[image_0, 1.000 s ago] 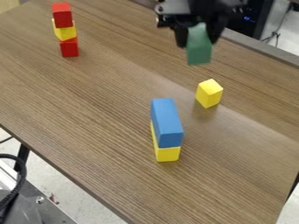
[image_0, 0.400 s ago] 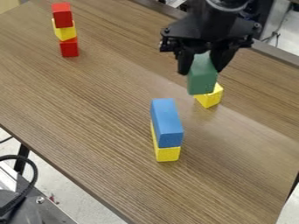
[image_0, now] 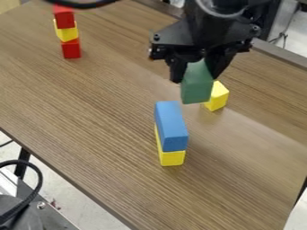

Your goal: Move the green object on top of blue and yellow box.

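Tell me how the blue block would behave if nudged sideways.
The blue block would probably slide or topple, perched on the narrow yellow block beneath it. Its flat faces and straight edges suggest it is stiff and unlikely to roll.

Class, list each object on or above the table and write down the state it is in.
Green block: held in the gripper, above the table
Blue block: lying on a yellow block
Single yellow block: on the table, partly hidden
Red, yellow and red blocks: stacked upright
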Robot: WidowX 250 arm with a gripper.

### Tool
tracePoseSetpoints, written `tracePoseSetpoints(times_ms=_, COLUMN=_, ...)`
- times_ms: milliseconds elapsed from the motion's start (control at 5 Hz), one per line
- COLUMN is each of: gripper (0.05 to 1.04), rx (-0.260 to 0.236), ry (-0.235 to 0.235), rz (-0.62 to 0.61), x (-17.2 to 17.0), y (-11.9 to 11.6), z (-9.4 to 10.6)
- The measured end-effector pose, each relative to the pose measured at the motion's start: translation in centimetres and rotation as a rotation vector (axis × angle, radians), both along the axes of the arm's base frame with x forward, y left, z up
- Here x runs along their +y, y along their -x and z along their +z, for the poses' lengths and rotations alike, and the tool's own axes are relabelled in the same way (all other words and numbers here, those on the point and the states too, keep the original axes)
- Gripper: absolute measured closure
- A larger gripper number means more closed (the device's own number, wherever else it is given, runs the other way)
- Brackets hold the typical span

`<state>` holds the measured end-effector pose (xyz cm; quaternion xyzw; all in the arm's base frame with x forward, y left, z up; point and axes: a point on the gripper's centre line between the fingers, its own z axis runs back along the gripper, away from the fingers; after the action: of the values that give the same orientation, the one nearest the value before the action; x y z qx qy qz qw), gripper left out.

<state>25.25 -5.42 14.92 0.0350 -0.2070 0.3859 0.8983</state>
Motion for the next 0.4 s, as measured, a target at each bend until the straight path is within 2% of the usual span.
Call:
tracePoseSetpoints(times_ms=200, gripper=0.511, rx=0.007, ry=0.000, rz=-0.012, x=-0.4, y=0.5, z=-0.3)
tracePoseSetpoints(times_ms=400, gripper=0.511, rx=0.027, ry=0.026, rz=-0.010, x=-0.6, y=1.4, z=-1.7)
